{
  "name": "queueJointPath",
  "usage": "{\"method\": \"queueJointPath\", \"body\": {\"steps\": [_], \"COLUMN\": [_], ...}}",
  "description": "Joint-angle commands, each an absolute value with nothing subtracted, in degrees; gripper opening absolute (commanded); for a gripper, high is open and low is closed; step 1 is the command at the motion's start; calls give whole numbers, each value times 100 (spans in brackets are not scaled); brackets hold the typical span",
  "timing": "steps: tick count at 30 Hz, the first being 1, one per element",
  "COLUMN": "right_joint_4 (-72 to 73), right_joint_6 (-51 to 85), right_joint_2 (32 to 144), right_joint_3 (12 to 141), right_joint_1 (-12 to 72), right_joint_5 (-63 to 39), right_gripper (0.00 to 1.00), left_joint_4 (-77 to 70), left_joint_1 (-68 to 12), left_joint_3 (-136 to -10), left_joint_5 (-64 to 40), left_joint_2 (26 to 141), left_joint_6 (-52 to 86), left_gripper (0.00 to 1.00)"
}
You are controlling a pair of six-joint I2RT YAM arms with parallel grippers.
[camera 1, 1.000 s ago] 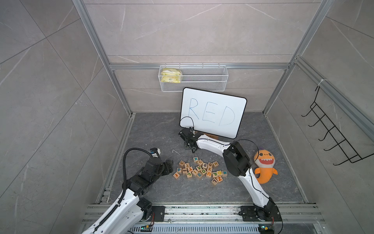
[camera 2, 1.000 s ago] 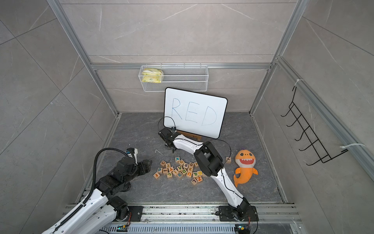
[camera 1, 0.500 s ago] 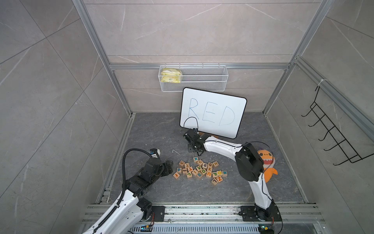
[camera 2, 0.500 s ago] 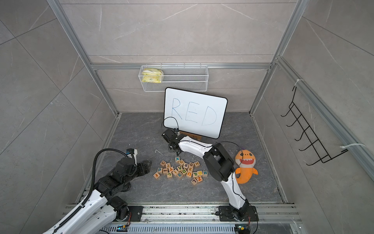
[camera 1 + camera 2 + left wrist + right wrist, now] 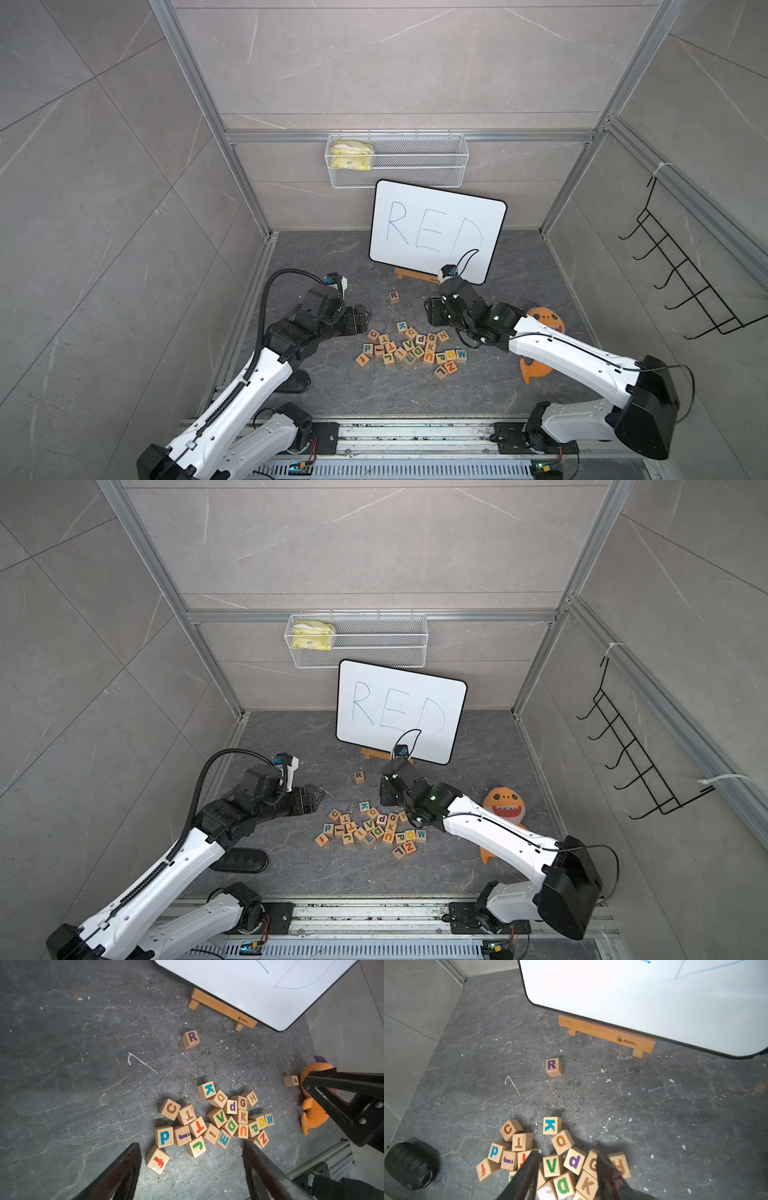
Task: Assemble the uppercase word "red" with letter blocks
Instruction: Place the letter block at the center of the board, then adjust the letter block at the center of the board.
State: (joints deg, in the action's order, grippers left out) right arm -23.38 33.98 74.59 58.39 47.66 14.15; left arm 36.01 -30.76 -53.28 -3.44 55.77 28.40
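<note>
The pale wooden cube with the purple R (image 5: 554,1067) sits alone on the dark grey slate-patterned counter (image 5: 675,1115). It is well ahead of the right tool (image 5: 566,1149) and just short of the wooden easel stand (image 5: 606,1036) that props the white, black-edged board handwritten RED (image 5: 436,224). Its letter faces up and reads the same way as the board, so I judge it to be the word's first letter, set apart so the row can grow beside it in clear space. The right tool hangs over the heap of loose letter cubes (image 5: 409,347) with its fingers moderately parted and nothing between them. Cubes with a green V and a purple d show in the gap below. The pale cube with the green D (image 5: 564,1185) lies underneath the tool, closer to the fingertips than to the wrist. That pose reads as a search for the next letter. The pale cube with the teal E (image 5: 224,1138) lies at the heap's edge nearest the left tool (image 5: 190,1144), just ahead of its fingertips and right beside the D cube. It is packed among neighbours, so a clean pinch probably needs the fingers on its free faces. The left tool is spread wide and empty, held well up beside the heap, likely so as not to crowd the other arm. An orange plush shark (image 5: 544,320) lies behind the right tool, partly under its arm.
</note>
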Motion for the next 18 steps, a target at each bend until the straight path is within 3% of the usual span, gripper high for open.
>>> {"method": "queueJointPath", "body": {"steps": [1,9,18], "right_joint_4": [-2396,-2933,-2322], "right_joint_6": [3202,3391,3351], "right_joint_2": [6838,6056,6978], "right_joint_3": [5305,4519,4466], "right_joint_1": [4892,5441,6477], "right_joint_5": [1270,1388,1290], "right_gripper": [46,44,41], "left_joint_4": [4176,4315,4266], "left_joint_1": [-3094,-3088,-3085], "left_joint_3": [-5618,-5417,-5384], "left_joint_5": [-568,-689,-808], "left_joint_2": [5888,6211,6067], "left_joint_6": [2193,2097,2097], "left_gripper": [79,78,78]}}
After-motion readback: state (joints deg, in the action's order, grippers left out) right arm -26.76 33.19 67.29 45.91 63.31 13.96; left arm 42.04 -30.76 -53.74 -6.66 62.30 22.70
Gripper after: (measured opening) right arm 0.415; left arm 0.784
